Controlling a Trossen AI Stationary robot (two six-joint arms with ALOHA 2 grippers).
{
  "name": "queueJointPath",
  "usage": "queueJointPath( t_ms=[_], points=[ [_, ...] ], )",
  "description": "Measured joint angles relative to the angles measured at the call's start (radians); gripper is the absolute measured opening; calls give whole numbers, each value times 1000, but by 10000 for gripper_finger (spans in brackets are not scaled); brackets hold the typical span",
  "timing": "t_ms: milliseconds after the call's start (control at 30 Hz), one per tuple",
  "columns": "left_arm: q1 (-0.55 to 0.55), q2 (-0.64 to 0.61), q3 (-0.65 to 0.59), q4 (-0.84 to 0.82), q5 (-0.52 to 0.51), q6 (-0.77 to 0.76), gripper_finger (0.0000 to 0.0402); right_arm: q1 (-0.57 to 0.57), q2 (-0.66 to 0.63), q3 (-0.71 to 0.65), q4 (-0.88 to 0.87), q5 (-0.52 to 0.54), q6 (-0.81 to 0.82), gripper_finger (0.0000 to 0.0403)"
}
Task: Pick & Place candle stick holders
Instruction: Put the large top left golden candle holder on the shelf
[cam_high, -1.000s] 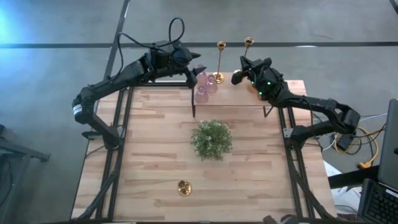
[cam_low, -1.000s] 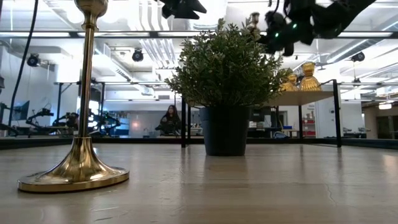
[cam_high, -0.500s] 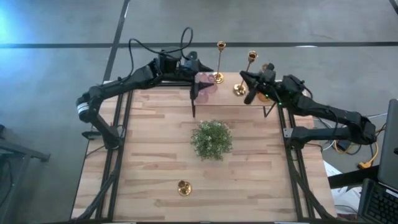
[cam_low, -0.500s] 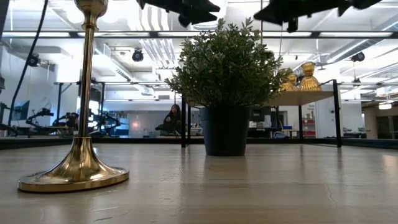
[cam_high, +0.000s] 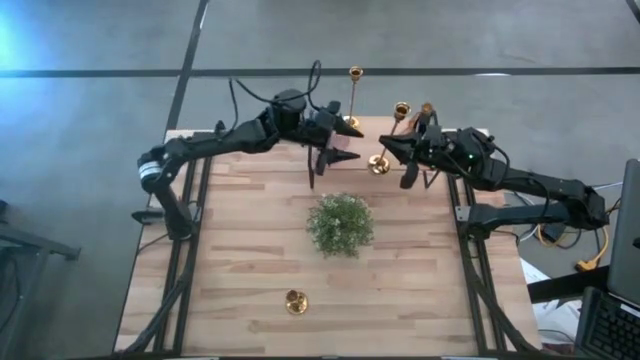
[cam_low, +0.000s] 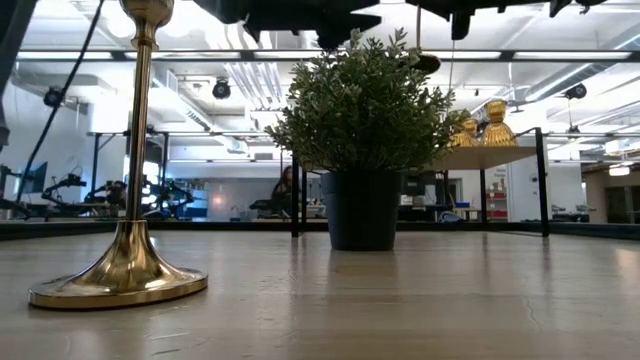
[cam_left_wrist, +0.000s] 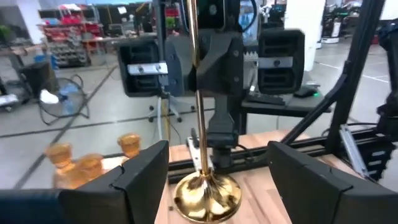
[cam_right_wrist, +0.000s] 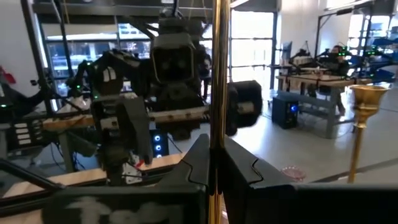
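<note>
My right gripper (cam_high: 392, 150) is shut on a brass candle stick holder (cam_high: 380, 162) over the table's far part. My left gripper (cam_high: 348, 142) faces it from the table's left, open. Its two fingers are still short of the round base (cam_left_wrist: 207, 196). A second brass holder (cam_high: 355, 72) stands at the far edge. A third (cam_high: 295, 300) stands on its round base near the near edge. Amber glass holders (cam_low: 482, 122) stand on a raised shelf (cam_low: 490, 155). The pink ones are hidden under my left arm. My right gripper pinches the brass holder's thin stem (cam_right_wrist: 217, 118) between its two fingers. The fingers reach in level from the table's right side and lie across the stem. The holder stands about upright in the hold, its base (cam_low: 425, 63) lifted clear, above the shelf's height.
A bushy green plant (cam_high: 340, 222) in a dark pot (cam_low: 362, 210) stands at the table's middle. The shelf's dark posts (cam_high: 312, 170) rise near the far edge. Bare wood (cam_high: 250, 250) lies to the left and right of the plant. The room beyond holds other benches.
My right gripper has drawn the brass holder away from the far shelf toward the near edge and tipped up to level, staying shut. My left gripper has swung from the shelf toward the table's right and near side, sinking and turning level, and now points at the holder from the left, still short of it.
</note>
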Motion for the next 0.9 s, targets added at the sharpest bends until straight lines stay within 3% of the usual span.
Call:
queueJointPath(
  t_ms=[300,633,767,900],
  points=[
    [-31,89,21,135,27,-72,275,21,56,38,1,-30,-4,11],
    [-40,147,92,155,45,-116,271,26,132,98,-6,-74,-20,11],
    [-47,154,92,148,49,-116,248,27,147,114,-6,-75,-30,11],
    [-47,156,92,148,49,-115,196,28,145,129,-29,-80,-31,11]
  ],
)
